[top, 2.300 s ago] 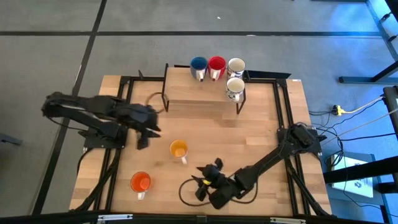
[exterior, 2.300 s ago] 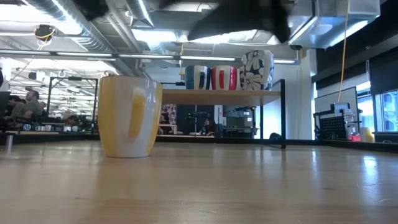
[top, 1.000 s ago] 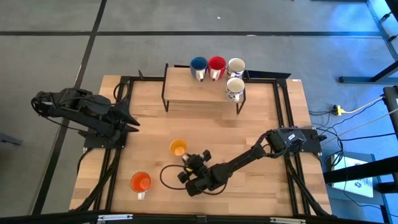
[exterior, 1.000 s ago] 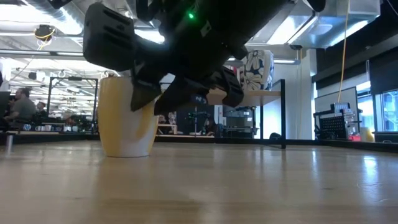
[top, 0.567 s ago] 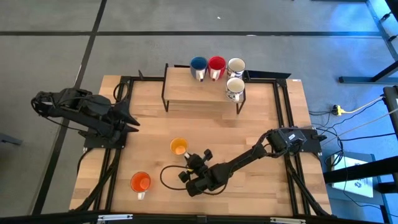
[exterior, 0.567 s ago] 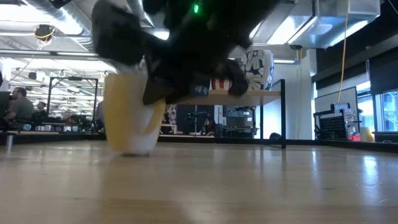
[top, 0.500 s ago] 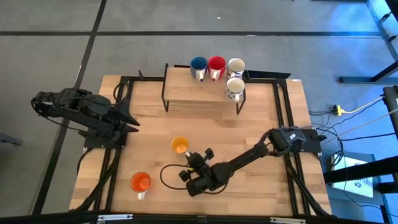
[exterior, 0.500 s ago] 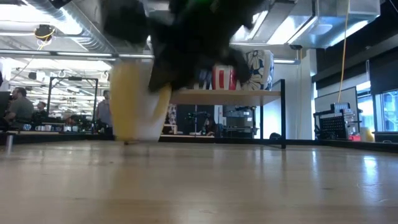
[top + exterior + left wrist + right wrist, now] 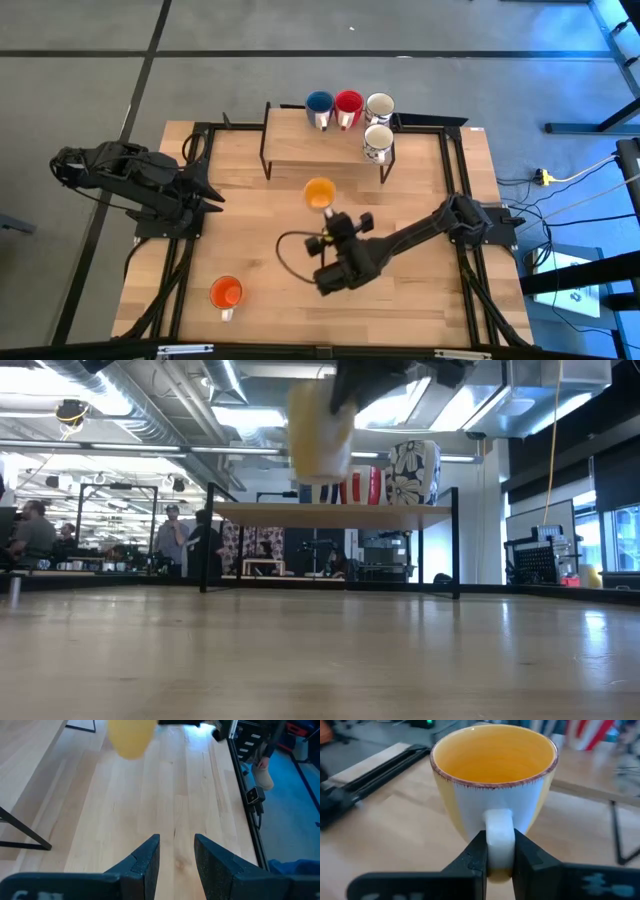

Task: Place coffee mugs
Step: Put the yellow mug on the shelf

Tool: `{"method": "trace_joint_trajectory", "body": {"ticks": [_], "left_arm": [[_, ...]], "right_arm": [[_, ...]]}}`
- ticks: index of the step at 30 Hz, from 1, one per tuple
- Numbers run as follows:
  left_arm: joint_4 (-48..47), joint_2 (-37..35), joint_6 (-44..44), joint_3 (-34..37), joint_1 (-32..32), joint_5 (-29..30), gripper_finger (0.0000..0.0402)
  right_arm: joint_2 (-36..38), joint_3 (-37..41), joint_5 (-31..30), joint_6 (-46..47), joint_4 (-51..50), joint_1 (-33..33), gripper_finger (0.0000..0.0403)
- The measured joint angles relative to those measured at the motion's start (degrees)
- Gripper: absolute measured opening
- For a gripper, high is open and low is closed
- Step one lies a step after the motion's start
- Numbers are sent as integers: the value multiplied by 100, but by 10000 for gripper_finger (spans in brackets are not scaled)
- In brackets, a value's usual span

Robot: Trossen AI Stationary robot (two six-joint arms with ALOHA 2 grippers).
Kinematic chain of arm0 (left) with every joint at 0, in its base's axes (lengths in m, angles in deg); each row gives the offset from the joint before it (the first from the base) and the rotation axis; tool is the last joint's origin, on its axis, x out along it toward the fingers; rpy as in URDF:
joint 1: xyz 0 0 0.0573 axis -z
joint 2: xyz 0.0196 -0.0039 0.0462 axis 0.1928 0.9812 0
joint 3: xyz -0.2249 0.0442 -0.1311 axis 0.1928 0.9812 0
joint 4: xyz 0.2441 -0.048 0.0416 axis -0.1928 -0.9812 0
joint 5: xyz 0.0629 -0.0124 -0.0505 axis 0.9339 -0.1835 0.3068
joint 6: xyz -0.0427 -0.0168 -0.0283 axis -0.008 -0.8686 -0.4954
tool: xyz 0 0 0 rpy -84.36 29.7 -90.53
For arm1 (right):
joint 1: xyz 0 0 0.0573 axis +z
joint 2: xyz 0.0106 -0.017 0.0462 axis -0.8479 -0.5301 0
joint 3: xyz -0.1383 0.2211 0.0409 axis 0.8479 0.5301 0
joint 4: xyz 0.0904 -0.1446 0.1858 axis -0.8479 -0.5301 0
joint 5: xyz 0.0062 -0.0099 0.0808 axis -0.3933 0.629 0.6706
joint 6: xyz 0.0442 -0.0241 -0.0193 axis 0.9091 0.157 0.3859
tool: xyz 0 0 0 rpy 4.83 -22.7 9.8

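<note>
I am looking down on the wooden table (image 9: 420,180), which is carrying a low black-framed shelf (image 9: 300,150) along its far edge. My right arm is reaching in from its base at the right edge toward the table's middle, and my left arm is waiting folded at the left edge, its gripper (image 9: 210,196) sitting with a narrow gap between the fingers (image 9: 146,861), holding nothing. The right gripper (image 9: 498,851) is grasping the yellow-orange mug (image 9: 319,194) by its handle: from the wrist, I am seeing the white handle pinched between the two dark fingers (image 9: 475,854), with the mug's body standing just beyond the fingertips, upright and mouth up. That mug is hanging in the air, clear of the tabletop, in front of the shelf and near its front edge; from table height it is showing up high, level with the mugs on the shelf. Up on the shelf, the blue mug (image 9: 319,104), the red mug (image 9: 348,103) and a white printed mug (image 9: 380,106) are standing in a row at the back, with the second white printed mug (image 9: 377,140) just in front of the first. The orange mug (image 9: 226,294) is sitting alone on the table near the front left corner, well apart from everything else.
</note>
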Motion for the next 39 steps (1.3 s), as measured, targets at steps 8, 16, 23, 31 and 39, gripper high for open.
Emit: {"method": "trace_joint_trajectory", "body": {"ticks": [8, 16, 23, 31, 39], "left_arm": [[6, 0, 0, 0, 0, 8, 115], [17, 0, 0, 0, 0, 26, 115], [17, 0, 0, 0, -2, 103, 115], [17, -2, 87, 0, -1, 283, 115], [20, -1, 103, 0, -2, 282, 115]], "right_arm": [[264, -7, 39, 681, -655, -574, 34], [312, -7, 15, 658, -689, -1210, 34], [312, -7, 181, 616, -689, -1639, 34], [312, -7, 337, 436, -681, -1938, 34], [312, -7, 466, 310, -660, -2114, 34]]}}
